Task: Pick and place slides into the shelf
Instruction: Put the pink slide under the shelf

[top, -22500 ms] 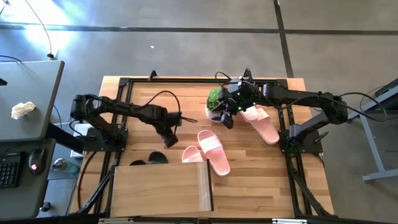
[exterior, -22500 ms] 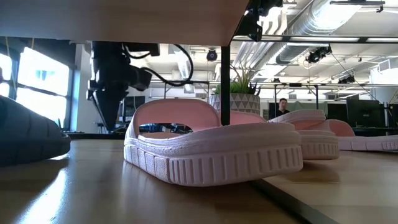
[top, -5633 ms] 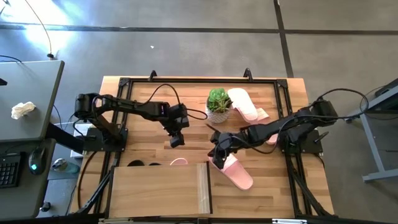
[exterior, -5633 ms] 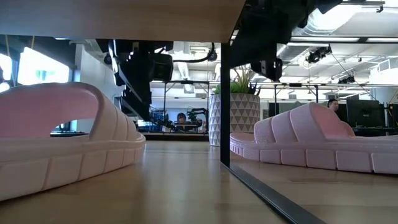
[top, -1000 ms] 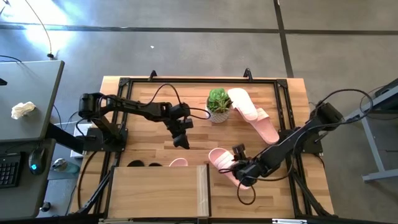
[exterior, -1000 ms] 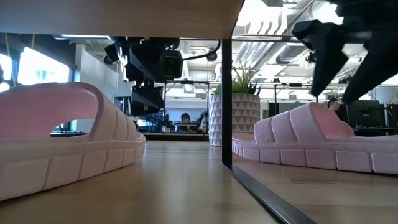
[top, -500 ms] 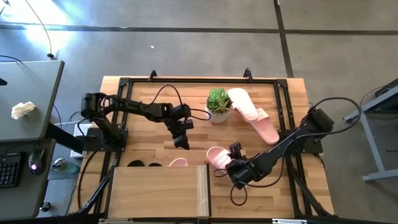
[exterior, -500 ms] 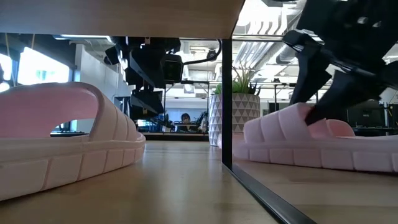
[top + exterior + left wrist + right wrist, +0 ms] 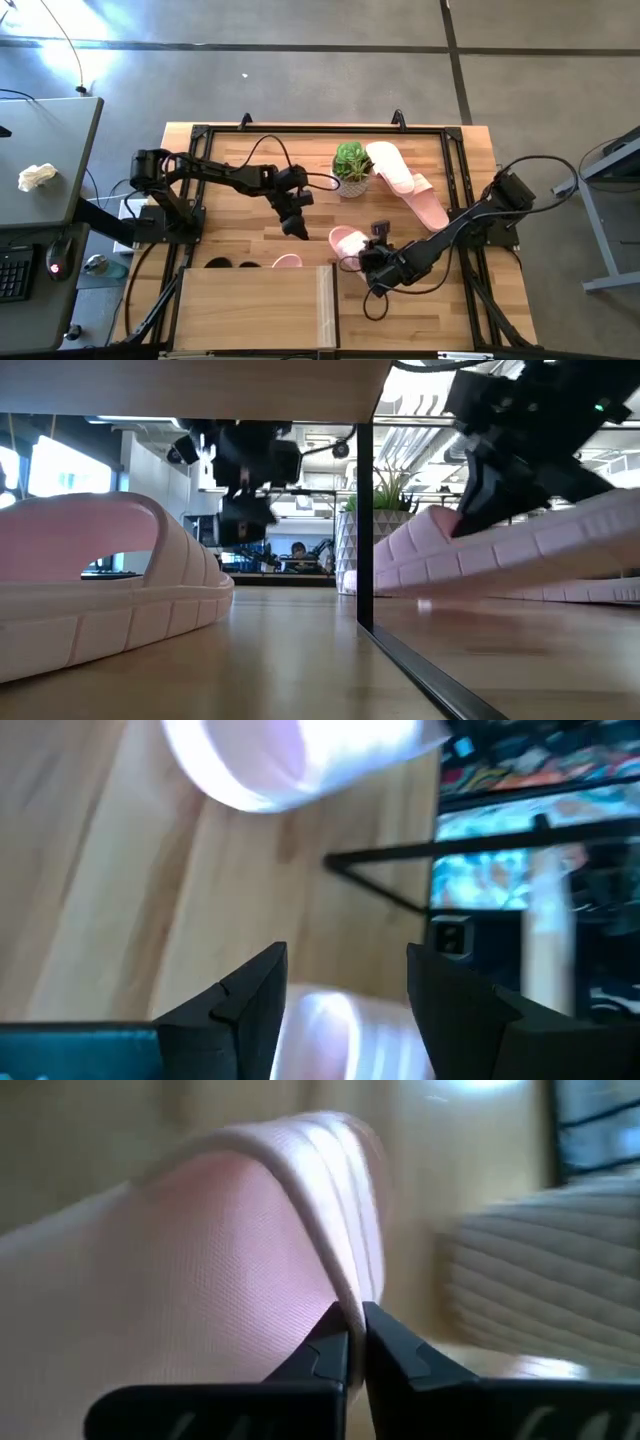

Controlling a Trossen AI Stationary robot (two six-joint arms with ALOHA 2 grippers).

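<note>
You work at a butcher-block wooden counter (image 9: pixel 230 215) edged with a black metal frame, standing on a grey concrete floor. The low view looks past it into an open workshop with ceiling ducts and tall windows.

The low plywood shelf (image 9: pixel 255 303) sits at the counter's near edge; its flat top panel is pale and smooth. A light pink slip-on slide (image 9: pixel 100 585) with a wide ribbed strap and a grooved sole wall rests flat inside it. Black shapes (image 9: pixel 232 263) show at the shelf's far edge; you cannot tell what they are.

The right pincer (image 9: pixel 366 262) is clamped on the strap edge of a second light pink slide (image 9: pixel 347 243), just beside the shelf's dark side edge. That slide is tilted, with one end raised.

The left pincer (image 9: pixel 297 228) hovers over bare wood near the counter's middle, fingers (image 9: pixel 250 995) apart and holding nothing.

Two more pink slides (image 9: pixel 405 180) lie beside a small green plant in a faceted white pot (image 9: pixel 351 165).
</note>
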